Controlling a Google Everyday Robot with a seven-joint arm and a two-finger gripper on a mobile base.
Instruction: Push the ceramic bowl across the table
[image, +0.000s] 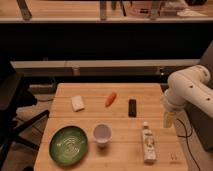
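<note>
The green ceramic bowl (68, 145) sits at the front left of the wooden table (120, 155). My white arm comes in from the right, and my gripper (169, 120) hangs pointing down over the table's right edge. It is far to the right of the bowl and touches nothing that I can see.
A white cup (102, 134) stands just right of the bowl. A white bottle (148, 142) lies at the front right. A white sponge-like block (77, 103), an orange carrot (110, 99) and a black device (132, 107) lie across the back half. A black chair (12, 100) stands at the left.
</note>
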